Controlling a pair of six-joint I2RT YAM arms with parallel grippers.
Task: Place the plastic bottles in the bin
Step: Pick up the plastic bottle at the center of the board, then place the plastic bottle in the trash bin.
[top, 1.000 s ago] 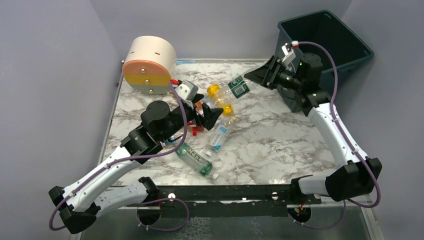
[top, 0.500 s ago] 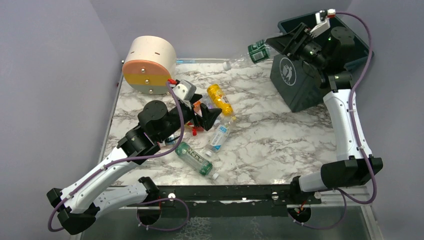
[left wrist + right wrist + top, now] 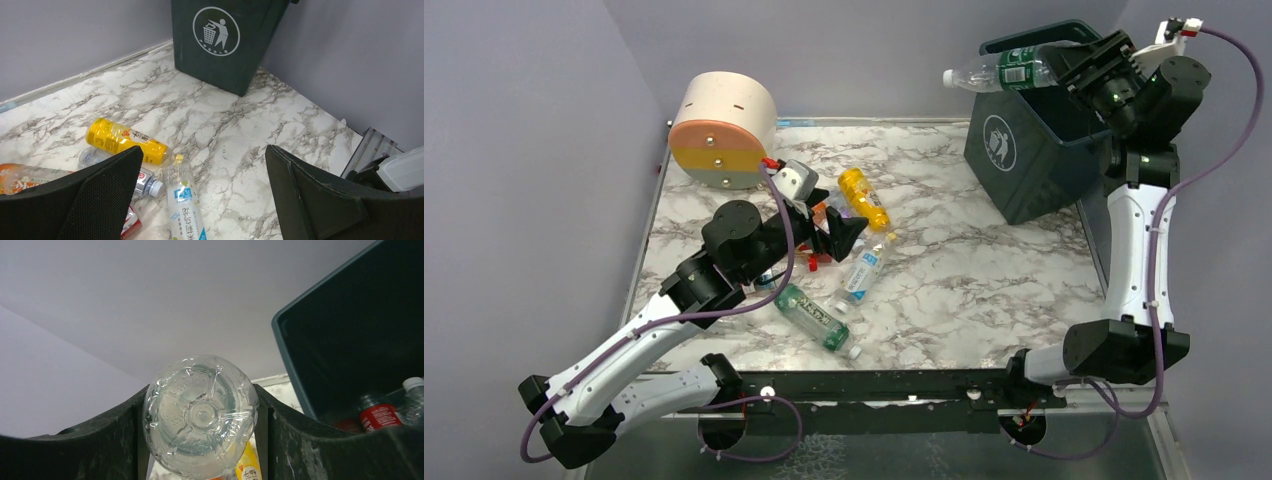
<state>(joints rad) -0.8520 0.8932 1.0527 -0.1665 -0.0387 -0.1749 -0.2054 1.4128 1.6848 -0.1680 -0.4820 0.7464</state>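
Lavender-grey walls close round a glossy, grey-veined white marble tabletop (image 3: pixel 984 280). At its far right corner we see the dark teal square plastic bin (image 3: pixel 1034 160), smooth, tapered and stamped with a round white logo. Inside it lie a red-labelled bottle (image 3: pixel 378 416) and a white-capped bottle (image 3: pixel 413 386). Our right arm stands tall with its wrist bent over. The right gripper (image 3: pixel 1067 66) clamps the base end of a clear ribbed plastic bottle with a green label (image 3: pixel 1004 72), held roughly level high beside the bin's open top, cap pointing left. Our left arm is held high and folded, the left gripper (image 3: pixel 842 236) spread wide and empty over loose bottles on the marble: a yellow-tinted bottle (image 3: pixel 864 197), a clear blue-labelled bottle (image 3: pixel 861 270) and a green-tinted bottle (image 3: pixel 814 318). A cream cylinder with an orange and green face (image 3: pixel 722 130) sits far left.
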